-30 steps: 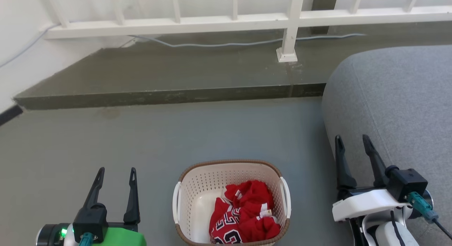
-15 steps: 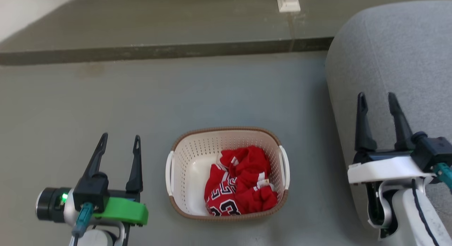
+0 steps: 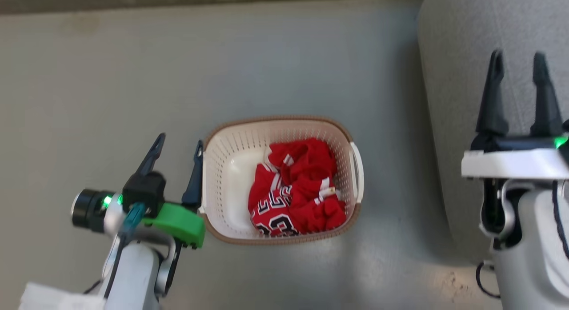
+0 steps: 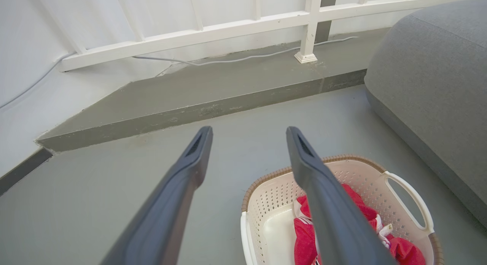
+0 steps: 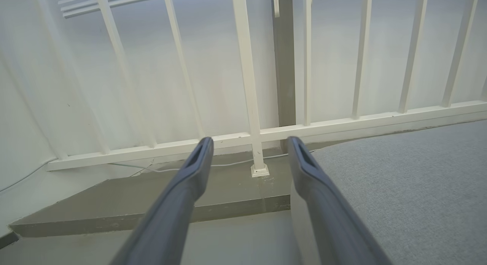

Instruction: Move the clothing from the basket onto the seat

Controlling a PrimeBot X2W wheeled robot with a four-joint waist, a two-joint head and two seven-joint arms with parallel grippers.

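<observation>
The red clothing (image 3: 298, 190) lies crumpled inside the basket (image 3: 231, 185), mostly in its right half, while the left gripper (image 3: 181, 139) hangs spread and empty just beside the basket's left wall and the right gripper (image 3: 518, 55), also spread and empty, hovers above the grey seat (image 3: 449, 78) to the basket's right.

Bare floor (image 3: 391, 145) between basket (image 3: 214, 167) and seat (image 3: 449, 78)
</observation>
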